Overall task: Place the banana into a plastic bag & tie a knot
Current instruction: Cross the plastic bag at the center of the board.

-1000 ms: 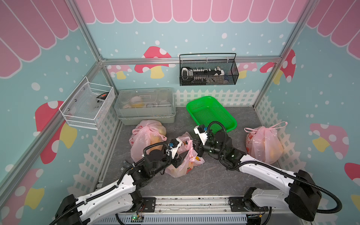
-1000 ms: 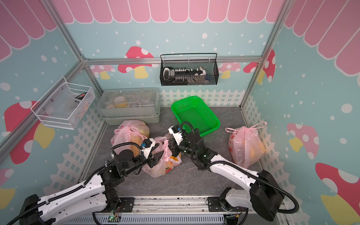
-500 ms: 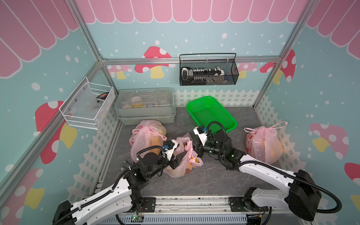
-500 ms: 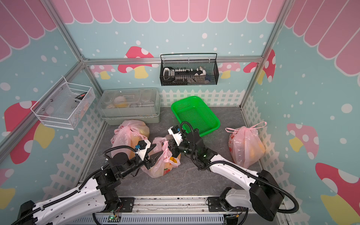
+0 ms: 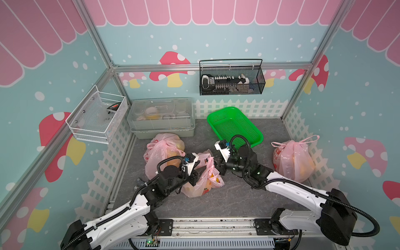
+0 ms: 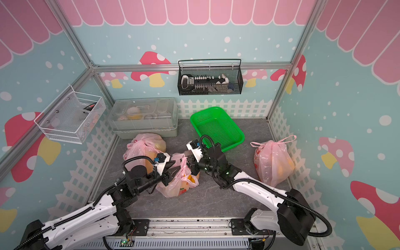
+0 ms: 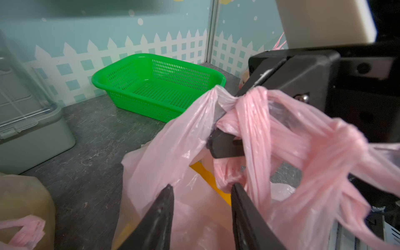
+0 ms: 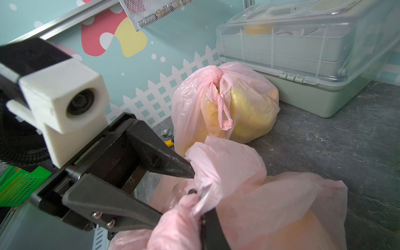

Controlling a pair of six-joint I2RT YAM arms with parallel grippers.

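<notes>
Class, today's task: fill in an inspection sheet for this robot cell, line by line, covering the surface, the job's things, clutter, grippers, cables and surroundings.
Surface: grey table; bare patches look clean.
Job's things: pink bag in the middle; its handles bunched between the grippers, whether knotted is unclear; something yellow inside, shape unclear.
Clutter: two tied pink bags, left bag and right bag; empty green basket; lidded box.
Grippers: left gripper open at the bag's top; right gripper shut on the handles.
Cables: black hoses loop over each wrist; no snag seen.
Surroundings: painted walls, white fence, black wire basket, white wire basket.
</notes>
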